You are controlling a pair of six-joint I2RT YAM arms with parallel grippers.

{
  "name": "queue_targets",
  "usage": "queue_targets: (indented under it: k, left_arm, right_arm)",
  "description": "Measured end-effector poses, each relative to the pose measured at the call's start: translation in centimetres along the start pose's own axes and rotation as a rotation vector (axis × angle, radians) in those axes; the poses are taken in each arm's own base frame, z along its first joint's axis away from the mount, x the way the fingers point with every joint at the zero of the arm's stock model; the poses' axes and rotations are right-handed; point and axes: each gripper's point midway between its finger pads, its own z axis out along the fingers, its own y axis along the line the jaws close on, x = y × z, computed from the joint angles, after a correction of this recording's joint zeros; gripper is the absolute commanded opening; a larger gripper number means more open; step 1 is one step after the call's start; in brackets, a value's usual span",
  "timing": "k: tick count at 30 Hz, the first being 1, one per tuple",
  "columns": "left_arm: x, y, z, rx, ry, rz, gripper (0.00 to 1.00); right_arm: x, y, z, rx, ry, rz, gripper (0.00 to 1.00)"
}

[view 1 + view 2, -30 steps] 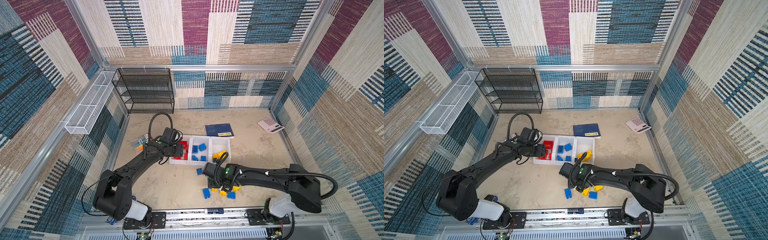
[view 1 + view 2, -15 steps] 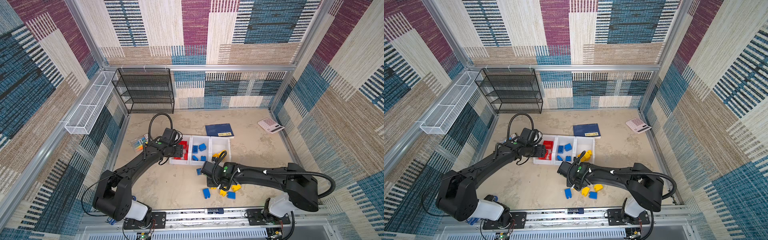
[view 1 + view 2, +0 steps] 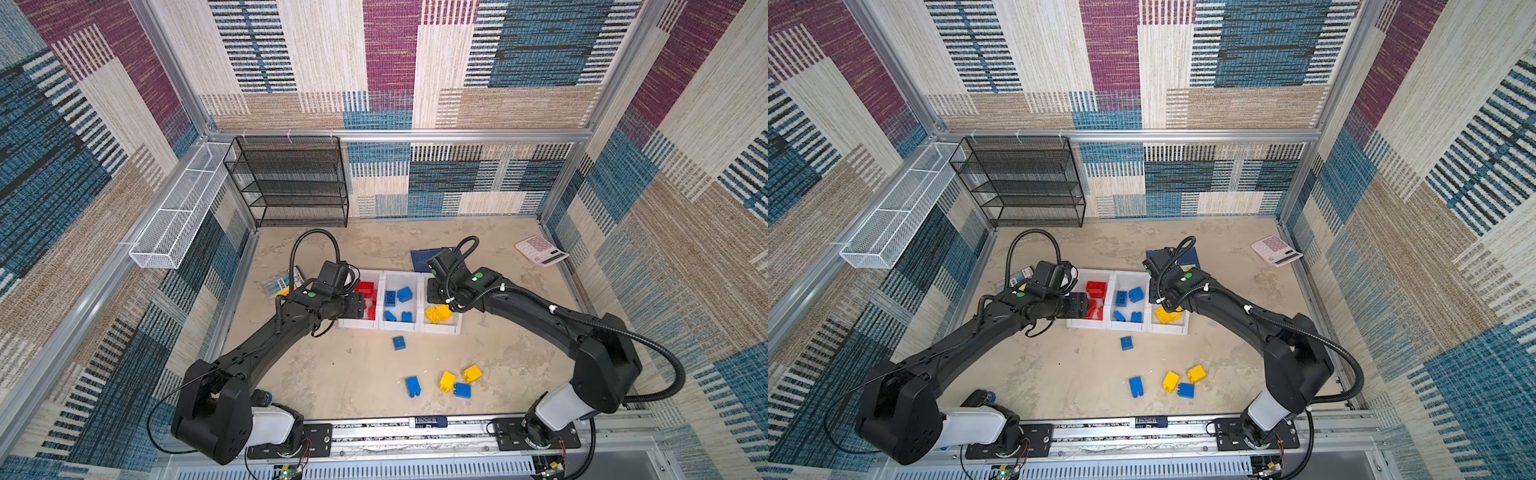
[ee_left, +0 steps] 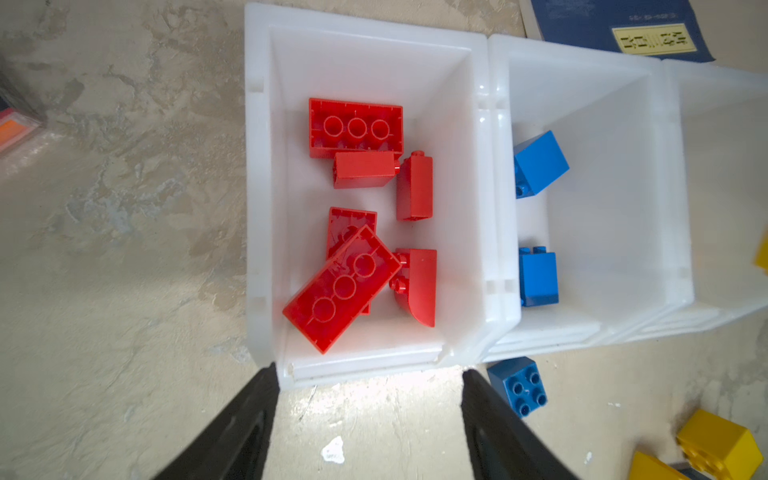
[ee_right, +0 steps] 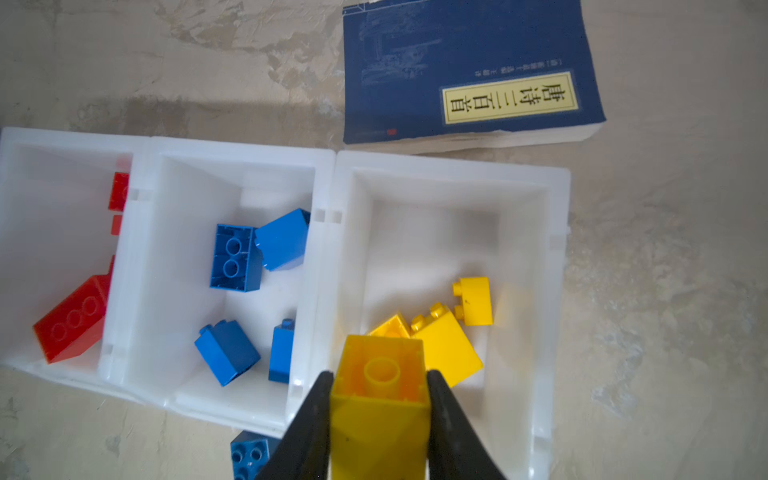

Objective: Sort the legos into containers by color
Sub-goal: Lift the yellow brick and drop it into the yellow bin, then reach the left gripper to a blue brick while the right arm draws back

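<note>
Bricks fill three white bins in a row on the worktop [image 3: 353, 374]. You have six red bricks [image 4: 343, 286] in the left bin [image 5: 62, 135], four blue bricks [image 5: 235, 257] in the middle bin [image 5: 241, 145] and three yellow bricks [image 5: 446, 351] in the right bin [image 5: 457, 162]. Your right tool [image 5: 380, 376] clamps a fourth yellow brick [image 5: 380, 424] over that bin's front. Your left tool [image 4: 369, 370] stands open and empty at the left bin's front lip. Three loose blue bricks [image 3: 399, 343] and two loose yellow bricks [image 3: 447, 380] lie on the worktop.
</note>
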Motion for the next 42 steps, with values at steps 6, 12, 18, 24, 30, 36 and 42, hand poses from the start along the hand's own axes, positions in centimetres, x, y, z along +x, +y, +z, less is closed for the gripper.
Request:
queue_targets:
  k: [6, 12, 18, 24, 30, 36, 42]
  left_arm:
    - [0.7, -0.2, -0.3, 0.020, 0.006, -0.009, 0.73]
    - [1.4, -0.2, -0.2, 0.022, 0.024, -0.014, 0.73]
    - [1.6, -0.3, -0.1, 0.024, 0.030, -0.013, 0.73]
    - [1.9, -0.5, 0.0, 0.027, 0.039, -0.009, 0.73]
    - [2.4, -1.1, -0.3, 0.039, 0.044, 0.002, 0.73]
    - [3.8, -2.8, -0.3, 0.068, 0.066, 0.051, 0.73]
    - [6.4, -6.1, -0.4, 0.120, 0.111, 0.167, 0.73]
  right_arm:
    - [-0.4, 0.5, 1.2, -0.016, 0.013, -0.029, 0.75]
    - [-1.0, 0.7, 0.7, -0.032, -0.010, -0.022, 0.77]
    - [-0.7, 0.4, 0.2, -0.037, -0.015, -0.021, 0.77]
    - [-0.7, 0.3, -0.2, -0.041, -0.021, -0.020, 0.77]
    - [-0.6, 0.1, -0.6, -0.044, -0.027, -0.018, 0.78]
    - [-0.1, -0.3, -0.8, -0.041, -0.022, -0.018, 0.78]
    - [0.8, -0.9, -0.8, -0.038, -0.007, -0.005, 0.79]
